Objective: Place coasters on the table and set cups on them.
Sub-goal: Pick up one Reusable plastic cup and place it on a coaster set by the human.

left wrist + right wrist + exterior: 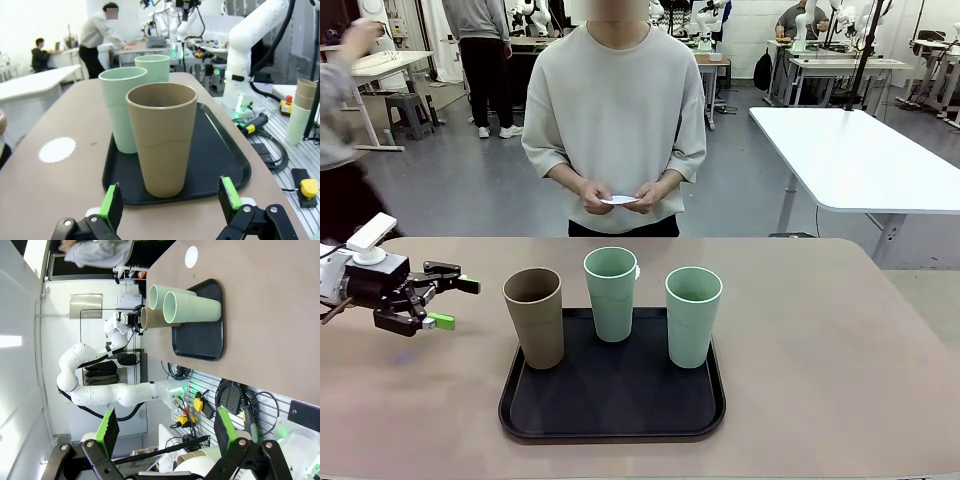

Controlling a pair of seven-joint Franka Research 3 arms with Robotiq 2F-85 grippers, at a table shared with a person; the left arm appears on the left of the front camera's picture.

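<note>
Three cups stand on a black tray (610, 425) on the tan table (820, 360): a brown cup (534, 318) at the left and two pale green cups (611, 293) (693, 315). My left gripper (445, 303) hovers open just left of the brown cup (162, 135), which stands close ahead between its green pads (111, 205). One lacy white coaster (57, 149) lies on the table beyond the tray, also seen from the right wrist as a coaster (191, 256). The person at the far side holds another white coaster (618, 199) in both hands. My right gripper (165, 427) is open and holds nothing, off the table's side.
A glossy white table (860, 150) stands at the back right. Off the table's near side are the right arm's base (240, 75), cables and a stack of spare cups (302, 110). Bare tabletop lies to the tray's right and far side.
</note>
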